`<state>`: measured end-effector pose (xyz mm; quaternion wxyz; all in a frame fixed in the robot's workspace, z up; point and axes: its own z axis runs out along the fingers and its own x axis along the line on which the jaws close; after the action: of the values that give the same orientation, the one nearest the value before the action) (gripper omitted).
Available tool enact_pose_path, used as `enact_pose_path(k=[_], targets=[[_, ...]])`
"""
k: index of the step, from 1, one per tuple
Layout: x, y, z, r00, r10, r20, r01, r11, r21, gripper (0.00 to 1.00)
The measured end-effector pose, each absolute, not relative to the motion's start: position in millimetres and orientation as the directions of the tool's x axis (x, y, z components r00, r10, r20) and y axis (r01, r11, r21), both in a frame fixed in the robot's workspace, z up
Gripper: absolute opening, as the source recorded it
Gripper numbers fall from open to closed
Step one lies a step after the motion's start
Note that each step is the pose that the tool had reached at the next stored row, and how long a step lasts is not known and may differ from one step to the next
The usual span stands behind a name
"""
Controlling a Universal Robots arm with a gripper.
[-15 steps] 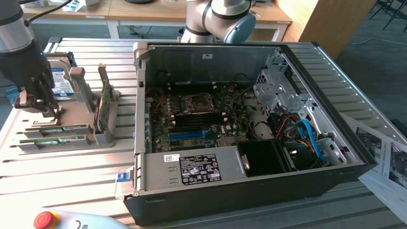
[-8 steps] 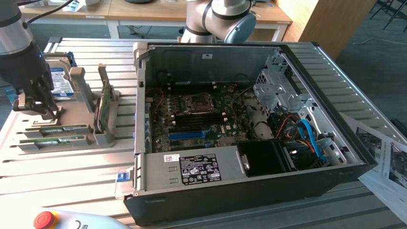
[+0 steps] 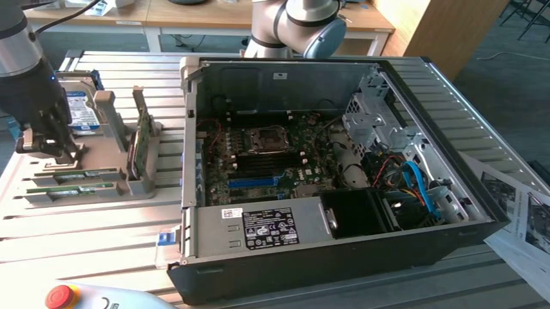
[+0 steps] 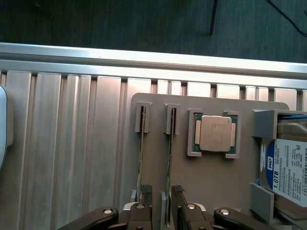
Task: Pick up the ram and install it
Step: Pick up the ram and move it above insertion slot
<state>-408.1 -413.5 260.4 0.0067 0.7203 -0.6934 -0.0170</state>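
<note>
**Aluminium bench: gripper at the parts holder, ram not lifted**

Slotted aluminium table (image 3: pixel 86 238) carries a grey parts holder (image 4: pixel 211 182) at the exterior view's left. An open PC case (image 3: pixel 326 273) sits beside it to the right, with the motherboard (image 3: pixel 266 161) exposed.

- Gripper (image 4: pixel 162 201) is down over the near end of the holder. The jaws stand part open, one finger on each side of the ram (image 4: pixel 169 153). The gap is far wider than the stick. I can't tell whether either pad touches it.
- The ram stands on edge in its holder slot, with its far end seated in the grey bracket. It is not raised and not in the case.
- A second stick (image 4: pixel 141 153) stands parallel in the neighbouring slot, and its near end runs up to the other finger (image 4: pixel 144 196).
- A square silver processor (image 4: pixel 215 133) lies in its pocket just beside the ram slots.
- A blue-labelled hard drive (image 4: pixel 288 167) is racked at the holder's end, past the processor.
- A red stop button (image 3: pixel 58 296) is at the table's front edge.
- Printed sheets (image 3: pixel 524 212) lie at the exterior view's right of the case.
</note>
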Motion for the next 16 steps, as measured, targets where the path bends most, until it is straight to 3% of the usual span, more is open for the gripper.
enact_pose_path(k=[16], targets=[[-408.1,-415.2,256.3,0.038,-0.999,-0.015,-0.999,-0.038,0.033,0.3]])
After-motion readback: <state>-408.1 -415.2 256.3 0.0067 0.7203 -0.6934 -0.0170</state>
